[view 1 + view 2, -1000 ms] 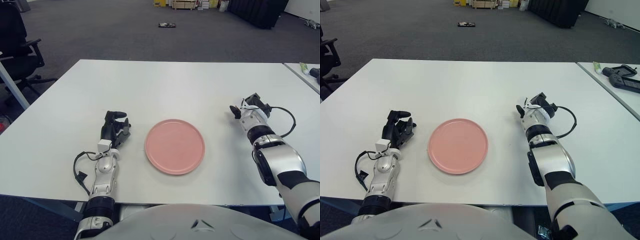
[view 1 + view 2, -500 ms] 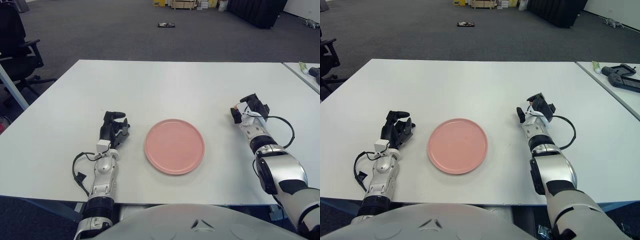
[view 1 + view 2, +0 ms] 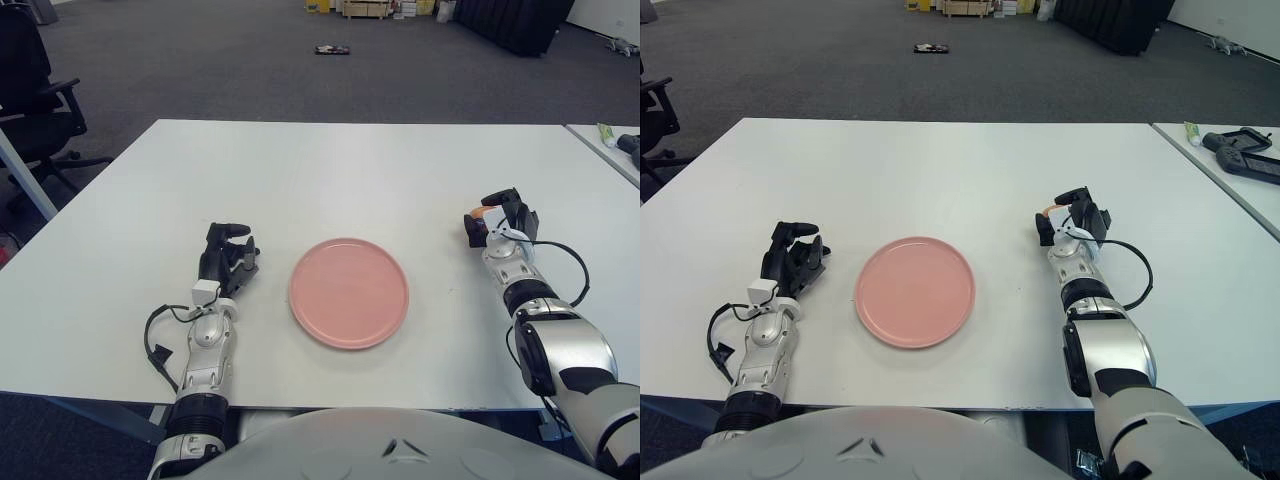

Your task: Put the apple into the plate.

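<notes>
Our right hand (image 3: 497, 222) rests on the white table (image 3: 340, 170), fingers curled around a mostly hidden orange object (image 3: 483, 211). Our left hand (image 3: 227, 259) lies loosely curled, empty, left of the pink plate (image 3: 349, 292).

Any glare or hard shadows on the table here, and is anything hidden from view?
Left eye view: even light, no glare on the table; the plate casts only a faint shadow; left hand parked beside it. Right eye view: the right hand hides most of the apple, only an orange sliver showing.
</notes>
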You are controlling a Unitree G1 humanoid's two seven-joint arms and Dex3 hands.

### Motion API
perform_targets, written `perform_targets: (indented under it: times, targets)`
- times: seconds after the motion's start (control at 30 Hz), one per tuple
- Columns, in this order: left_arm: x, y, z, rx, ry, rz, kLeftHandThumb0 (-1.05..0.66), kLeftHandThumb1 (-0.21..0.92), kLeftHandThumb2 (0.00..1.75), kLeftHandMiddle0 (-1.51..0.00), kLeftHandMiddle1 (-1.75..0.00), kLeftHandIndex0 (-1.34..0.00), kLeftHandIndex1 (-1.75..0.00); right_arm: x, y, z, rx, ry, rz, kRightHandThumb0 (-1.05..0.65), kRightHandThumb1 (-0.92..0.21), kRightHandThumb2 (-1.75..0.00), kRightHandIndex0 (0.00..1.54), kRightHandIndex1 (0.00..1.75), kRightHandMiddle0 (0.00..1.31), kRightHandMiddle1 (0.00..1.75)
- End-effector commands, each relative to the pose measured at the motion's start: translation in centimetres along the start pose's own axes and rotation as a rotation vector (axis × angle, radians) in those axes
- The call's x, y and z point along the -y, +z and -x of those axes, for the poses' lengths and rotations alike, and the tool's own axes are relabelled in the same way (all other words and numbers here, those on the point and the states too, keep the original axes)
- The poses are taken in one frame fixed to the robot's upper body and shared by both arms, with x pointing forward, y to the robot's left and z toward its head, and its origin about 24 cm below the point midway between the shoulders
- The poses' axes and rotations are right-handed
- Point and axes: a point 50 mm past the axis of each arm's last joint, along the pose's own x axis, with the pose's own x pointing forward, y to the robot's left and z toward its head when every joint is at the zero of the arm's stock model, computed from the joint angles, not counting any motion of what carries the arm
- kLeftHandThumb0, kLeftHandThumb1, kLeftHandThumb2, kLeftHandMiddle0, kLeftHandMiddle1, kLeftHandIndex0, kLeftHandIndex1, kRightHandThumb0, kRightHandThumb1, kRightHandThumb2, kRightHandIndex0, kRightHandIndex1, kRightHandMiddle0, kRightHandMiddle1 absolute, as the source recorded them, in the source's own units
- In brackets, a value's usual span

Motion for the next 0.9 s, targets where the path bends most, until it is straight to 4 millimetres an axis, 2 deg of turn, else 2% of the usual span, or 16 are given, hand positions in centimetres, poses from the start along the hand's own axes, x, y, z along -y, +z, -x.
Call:
perform_targets:
  times: [0.0,0.37,0.87]
  targets:
    - [-0.2,-0.4,0.2,-0.025,0.004,-0.007,-0.37,0.77,0.75,-0.5,-1.63,-0.29,-1.75,0.3,0.5,0.0,0.031,-0.031,-0.078,0.0,-0.02,-1.61,0.88,1.61,0.6,1.75]
    - [-0.2,-0.4,0.1,-0.025,0.003,-0.008,-0.37,0.75,0.77,-0.51,-1.59,-0.29,-1.75,0.8,1.4,0.2,0.097,-0.078,-0.211,0.0,-0.02,-1.62,0.87,1.63,0.61,1.75]
    - [-0.2,-0.3,0.1,-0.028,0.008,-0.005,-0.37,0.73,0.8,-0.53,-1.58,-0.31,-1.75,1.6,4.6,2.1,0.331,-0.18,-0.305,0.0,-0.01,-1.64,0.86,1.67,0.61,1.75]
